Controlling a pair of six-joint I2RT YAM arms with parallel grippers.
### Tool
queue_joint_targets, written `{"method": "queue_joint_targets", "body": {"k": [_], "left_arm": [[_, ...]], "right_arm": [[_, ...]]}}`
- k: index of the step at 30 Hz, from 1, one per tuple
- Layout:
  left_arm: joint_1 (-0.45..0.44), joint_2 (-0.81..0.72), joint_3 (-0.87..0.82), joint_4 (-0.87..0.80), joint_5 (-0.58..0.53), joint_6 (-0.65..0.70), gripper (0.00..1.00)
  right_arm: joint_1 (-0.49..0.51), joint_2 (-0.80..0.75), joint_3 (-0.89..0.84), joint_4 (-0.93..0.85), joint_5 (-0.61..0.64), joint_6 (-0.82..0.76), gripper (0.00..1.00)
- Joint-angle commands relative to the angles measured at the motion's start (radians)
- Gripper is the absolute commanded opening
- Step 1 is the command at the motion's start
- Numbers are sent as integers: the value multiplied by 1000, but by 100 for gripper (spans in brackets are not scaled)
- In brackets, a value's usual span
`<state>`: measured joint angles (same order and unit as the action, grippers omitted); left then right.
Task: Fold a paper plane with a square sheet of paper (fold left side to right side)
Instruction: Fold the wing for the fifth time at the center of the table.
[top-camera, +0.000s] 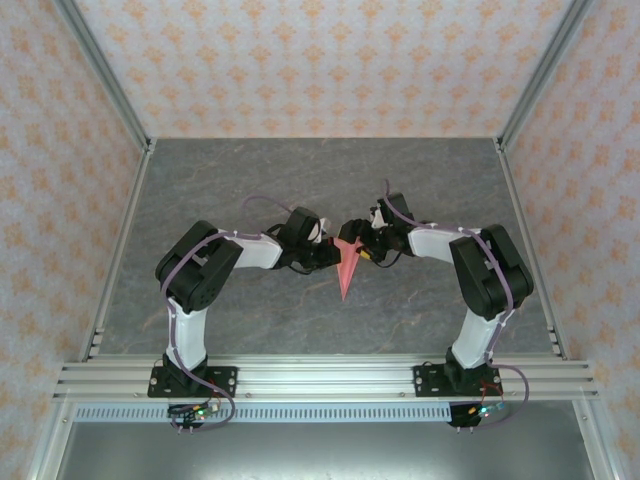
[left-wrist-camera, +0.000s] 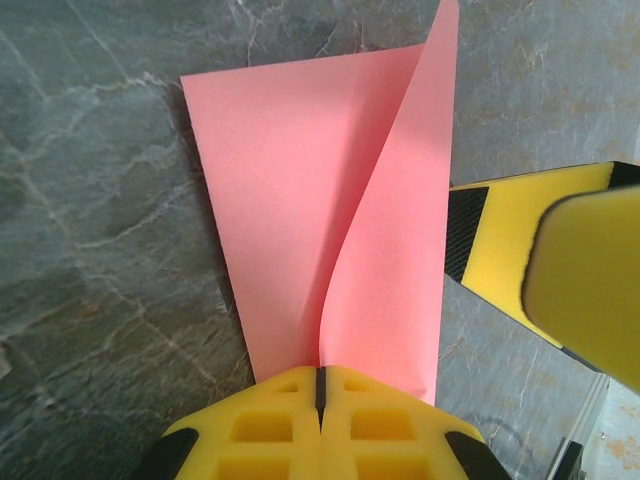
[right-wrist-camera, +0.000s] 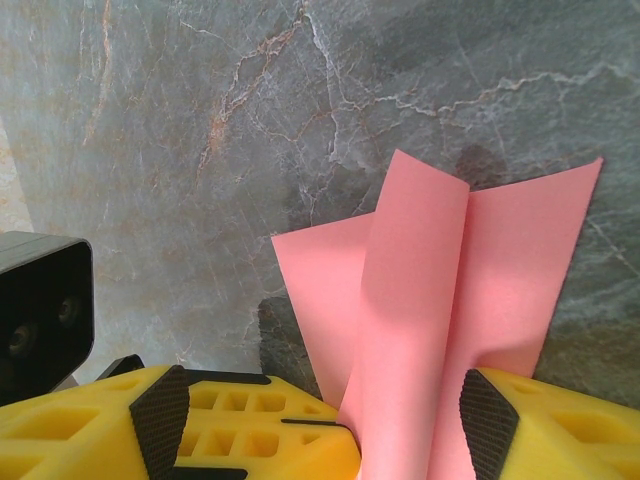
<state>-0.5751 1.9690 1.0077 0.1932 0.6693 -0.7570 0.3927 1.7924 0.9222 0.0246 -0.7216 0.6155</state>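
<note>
The pink paper (top-camera: 346, 270) lies near the middle of the gray table (top-camera: 250, 180). It is folded into a thin pointy shape, and its sharp tip aims at the near edge, where the arms are bolted down. Most of it lies flat on the table, but one flap (left-wrist-camera: 400, 240) is lifted up and curls in the air (a bit like a little sail). The left gripper (left-wrist-camera: 320, 400) has its two yellow fingers pressed tight together on the edge of that flap, so it is pinching the paper. The right gripper (right-wrist-camera: 410, 425) is just on the other side, and its yellow fingers are wide apart. The lifted flap stands in the gap between them. They are not squeezing it, and I cannot tell if it touches them. From above, the two grippers come in from the left and the right and nearly meet at the wide end of the paper. Walls with an orange pattern (top-camera: 320, 60) stand around the table on three sides.
</note>
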Motion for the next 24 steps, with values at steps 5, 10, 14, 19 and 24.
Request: {"method": "queue_joint_targets", "body": {"k": [5, 10, 14, 19, 24], "left_arm": [[6, 21, 23, -6, -4, 34, 0], [6, -9, 18, -16, -3, 57, 0], [6, -35, 16, -42, -13, 75, 0], [6, -53, 9, -59, -28, 87, 0], [6, -86, 0, -64, -36, 90, 0]], "right_arm": [[16, 30, -14, -75, 33, -16, 75], [17, 32, -16, -78, 34, -17, 75], [17, 32, -16, -79, 34, -16, 75], [16, 34, -16, -83, 33, -19, 75], [18, 34, -17, -83, 34, -20, 75]]}}
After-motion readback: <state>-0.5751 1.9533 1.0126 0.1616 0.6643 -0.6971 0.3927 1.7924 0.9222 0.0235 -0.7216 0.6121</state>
